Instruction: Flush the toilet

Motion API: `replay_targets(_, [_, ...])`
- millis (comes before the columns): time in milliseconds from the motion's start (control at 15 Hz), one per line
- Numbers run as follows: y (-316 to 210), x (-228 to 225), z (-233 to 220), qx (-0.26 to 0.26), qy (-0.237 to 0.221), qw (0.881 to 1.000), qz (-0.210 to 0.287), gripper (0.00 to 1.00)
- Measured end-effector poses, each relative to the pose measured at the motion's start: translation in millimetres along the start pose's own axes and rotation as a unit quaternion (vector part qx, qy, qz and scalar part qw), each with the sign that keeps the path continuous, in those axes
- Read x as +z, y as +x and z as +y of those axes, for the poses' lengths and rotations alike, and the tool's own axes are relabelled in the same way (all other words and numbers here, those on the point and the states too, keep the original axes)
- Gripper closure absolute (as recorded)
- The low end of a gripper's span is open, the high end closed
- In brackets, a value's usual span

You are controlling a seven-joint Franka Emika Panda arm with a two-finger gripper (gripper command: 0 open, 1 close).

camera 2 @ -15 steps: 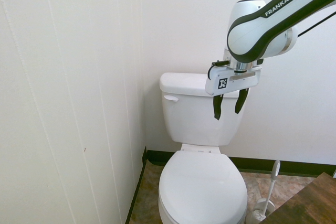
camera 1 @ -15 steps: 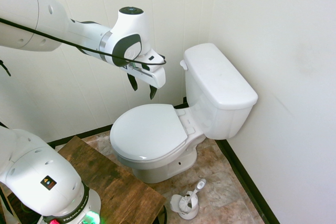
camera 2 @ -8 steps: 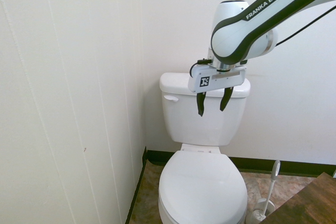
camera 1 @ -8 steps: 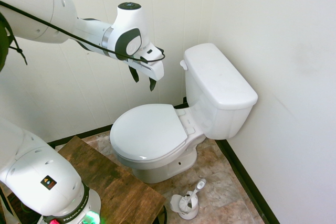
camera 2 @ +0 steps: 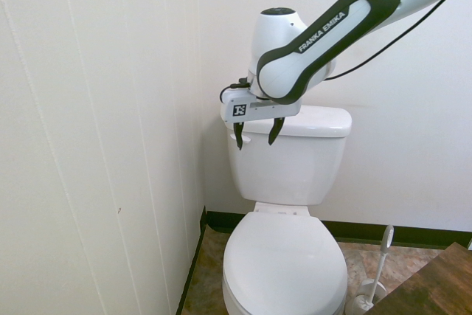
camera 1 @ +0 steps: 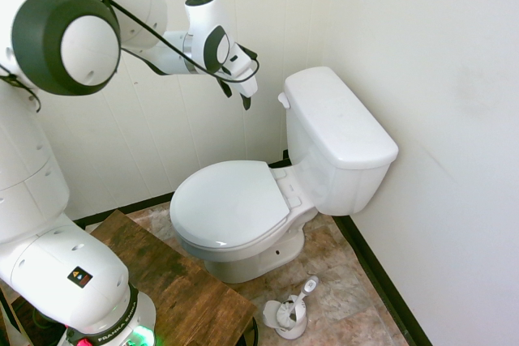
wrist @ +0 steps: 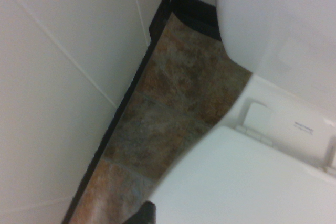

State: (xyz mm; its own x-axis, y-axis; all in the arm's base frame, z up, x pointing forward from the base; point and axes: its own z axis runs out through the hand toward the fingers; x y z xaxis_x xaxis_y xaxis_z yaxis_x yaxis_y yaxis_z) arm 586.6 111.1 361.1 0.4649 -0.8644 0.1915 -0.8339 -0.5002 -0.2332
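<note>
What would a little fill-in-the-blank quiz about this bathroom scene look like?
1. The seat lid of the toilet is ____.
2. The pincer hangs in front of the tank with its two dark fingers ____ and nothing between them.
3. The small flush lever sits on the ____ of the tank, near its top.
4. The toilet brush stands in its holder on the ____.

Missing words: closed; open; front; floor

Hand (camera 2: pixel 255 134) spread before toilet (camera 2: pixel 287 204) tank, fingers pointing down, brush (camera 2: pixel 375 274) right
</note>
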Motion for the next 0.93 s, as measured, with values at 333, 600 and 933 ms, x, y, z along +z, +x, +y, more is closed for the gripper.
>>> replay_targets(333, [32, 33, -48, 0.037, 0.016, 0.999, 0.022, 1.00])
replay_targets(600, [54, 53, -71, 0.061, 0.023, 0.997, 0.039, 1.00])
replay_targets(933, [73, 68, -87, 0.089, 0.029, 0.994, 0.059, 1.00])
